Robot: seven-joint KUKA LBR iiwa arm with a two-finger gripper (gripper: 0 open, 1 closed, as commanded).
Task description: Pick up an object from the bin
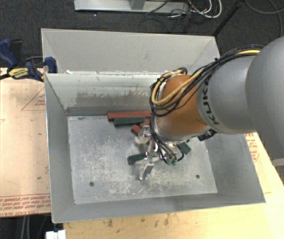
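My gripper reaches down to the bin floor near the middle, under the orange wrist cover. A small dark green block lies right against its left side; whether it is gripped cannot be made out. Another dark green piece sticks out on the gripper's right, partly hidden by the wrist. A small brown piece lies just behind the gripper.
A long red-brown bar and a dark green bar lie side by side along the foot of the back wall. The bare floor stretches to the left and front. The arm covers the bin's right part.
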